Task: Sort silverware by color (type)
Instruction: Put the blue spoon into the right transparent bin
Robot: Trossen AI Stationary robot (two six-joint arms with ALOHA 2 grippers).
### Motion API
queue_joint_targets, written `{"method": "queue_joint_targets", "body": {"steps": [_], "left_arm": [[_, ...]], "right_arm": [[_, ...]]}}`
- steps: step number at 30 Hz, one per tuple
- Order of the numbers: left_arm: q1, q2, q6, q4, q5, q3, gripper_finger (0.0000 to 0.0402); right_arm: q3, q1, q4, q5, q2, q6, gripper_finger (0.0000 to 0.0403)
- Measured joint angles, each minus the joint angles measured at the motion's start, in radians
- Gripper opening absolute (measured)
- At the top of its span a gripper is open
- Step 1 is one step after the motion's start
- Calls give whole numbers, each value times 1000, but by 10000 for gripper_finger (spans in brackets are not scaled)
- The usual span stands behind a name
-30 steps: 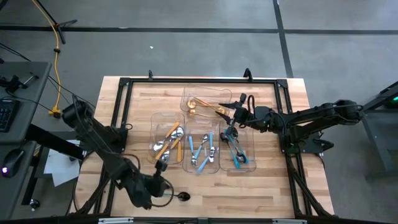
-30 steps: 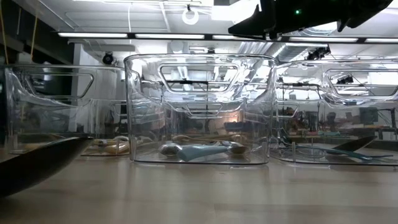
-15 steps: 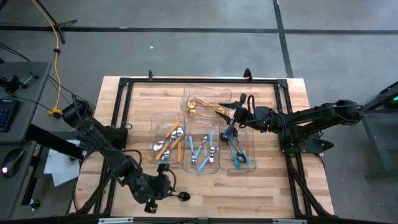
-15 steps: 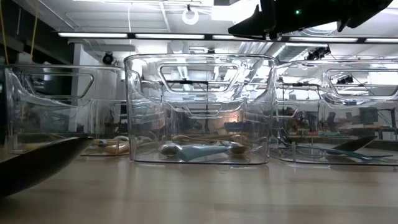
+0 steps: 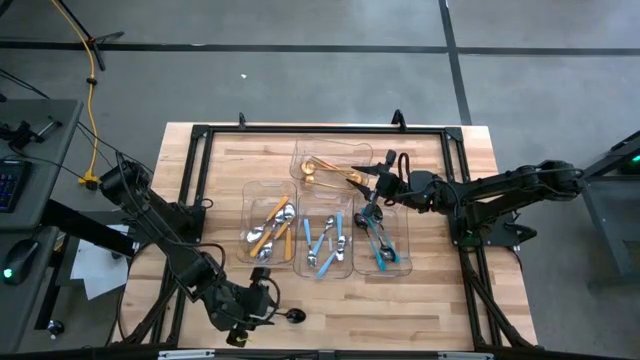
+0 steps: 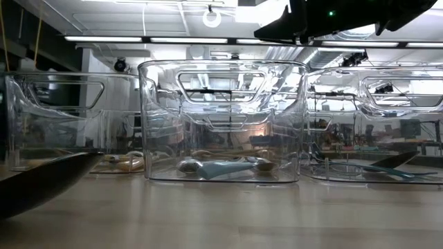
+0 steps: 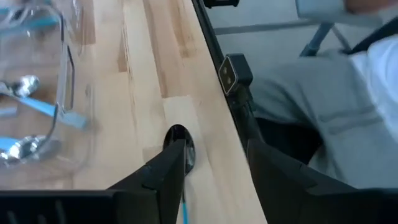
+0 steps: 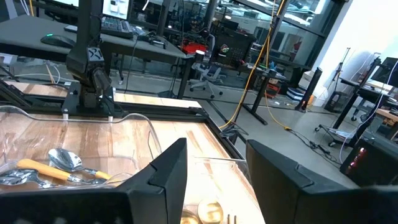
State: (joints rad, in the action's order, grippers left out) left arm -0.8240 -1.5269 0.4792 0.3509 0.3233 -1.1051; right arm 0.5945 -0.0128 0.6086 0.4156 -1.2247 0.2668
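Looking down on the counter (image 5: 420, 310), you see four clear trays grouped at its middle: one tray (image 5: 332, 166) at the far side holding the gold pieces (image 5: 322, 170), and three side by side nearer you, holding in turn the orange-handled pieces (image 5: 272, 228), the light-blue-handled pieces (image 5: 325, 245) and the teal-handled pieces (image 5: 378, 240). Each tray appears to carry one colour only, so you may judge the sorting nearly complete. One item remains outside: a dark spoon (image 5: 294, 316) with a teal handle, lying on the bare wood near the front edge, well apart from the trays. Your left gripper (image 5: 262, 300) sits just beside it; in the left wrist view the fingers (image 7: 163, 174) stand apart with nothing clamped between them, the spoon's bowl (image 7: 180, 144) showing at the tip of one finger. Your right gripper (image 5: 372, 186) hovers over the trays, between the gold tray and the teal one; its fingers (image 8: 163, 177) stand parted in the right wrist view and hold nothing. What is left, by this reading, is for you to take up the stray spoon and set it in the teal-handled tray on the right.
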Motion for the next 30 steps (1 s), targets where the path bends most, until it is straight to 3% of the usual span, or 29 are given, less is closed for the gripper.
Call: {"method": "queue_joint_targets", "body": {"steps": [5,16,23,30], "left_arm": [[-6,-1,73,-9,0,54,165],[-16,-22,85,-140,5,213,165],[-28,-145,-4,-246,-31,214,165],[-41,-246,-18,-244,-53,214,165]], "right_arm": [[0,0,0,0,0,0,149],[0,0,-1,0,0,0,149],[0,0,-1,0,0,0,149],[0,0,-1,0,0,0,149]]}}
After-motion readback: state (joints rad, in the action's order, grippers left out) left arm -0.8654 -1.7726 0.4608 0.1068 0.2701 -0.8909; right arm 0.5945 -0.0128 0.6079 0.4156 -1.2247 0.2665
